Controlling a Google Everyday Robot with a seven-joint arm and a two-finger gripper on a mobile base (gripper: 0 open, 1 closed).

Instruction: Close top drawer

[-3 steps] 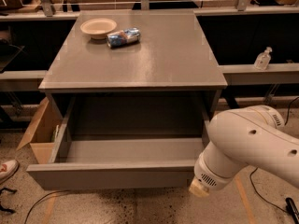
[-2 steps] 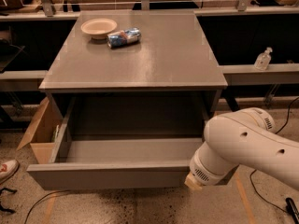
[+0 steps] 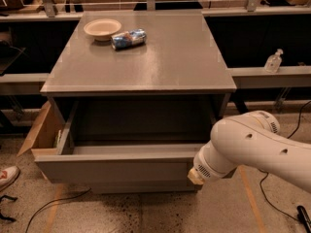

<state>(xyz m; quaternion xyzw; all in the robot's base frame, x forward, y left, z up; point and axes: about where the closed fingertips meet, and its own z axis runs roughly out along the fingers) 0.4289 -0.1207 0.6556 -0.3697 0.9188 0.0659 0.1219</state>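
Note:
The top drawer [image 3: 112, 171] is a wide grey drawer with a plain flat front. It stands pulled far out of the grey cabinet [image 3: 160, 57], and its inside looks empty. My white arm [image 3: 257, 147] reaches in from the right. My gripper [image 3: 196, 176] is at the arm's end, against the right end of the drawer front, and the arm hides most of it. The two lower drawers are mostly hidden behind the open drawer.
A beige bowl [image 3: 102, 29] and a blue and silver can lie on the cabinet top at the back left. A cardboard box [image 3: 41, 132] stands to the cabinet's left. A clear bottle [image 3: 273, 61] sits on the right shelf. A shoe [image 3: 7, 176] and cables lie on the floor.
My arm has moved left and forward along the drawer front. The drawer front has slid a little way back toward the cabinet.

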